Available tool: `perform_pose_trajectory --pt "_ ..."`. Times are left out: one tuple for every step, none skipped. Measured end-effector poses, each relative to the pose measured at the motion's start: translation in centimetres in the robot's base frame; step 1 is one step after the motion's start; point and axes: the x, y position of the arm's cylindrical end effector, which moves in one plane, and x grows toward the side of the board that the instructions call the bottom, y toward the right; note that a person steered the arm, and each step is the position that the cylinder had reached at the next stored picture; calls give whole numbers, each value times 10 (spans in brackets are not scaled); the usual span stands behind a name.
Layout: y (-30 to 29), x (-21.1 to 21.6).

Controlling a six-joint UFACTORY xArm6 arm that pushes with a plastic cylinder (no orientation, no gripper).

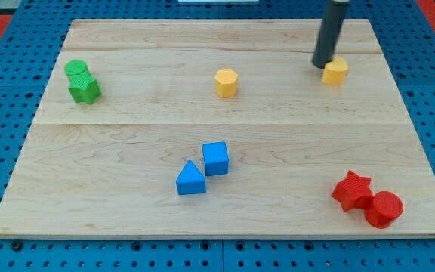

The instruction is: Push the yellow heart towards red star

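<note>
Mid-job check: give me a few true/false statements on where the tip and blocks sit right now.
1. My tip is beside the yellow heart, on its left in the view. True.
2. The red star lies near the view's top left. False: it is at the bottom right, next to the red cylinder.
3. The blue cube and blue triangle sit close together. True.
4. The yellow hexagon touches the heart. False: they are well apart.
5. Two green blocks are at the view's left. True.
</note>
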Motion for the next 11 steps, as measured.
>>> perform_pose_trajectory --pt "16 16" --pt "21 4" --pt "69 -19" --pt "73 9" --pt "34 29" --pt "12 74" --pt "9 77" --pt "-4 56" --pt "-14 94" --pt "-3 130" --pt "37 119"
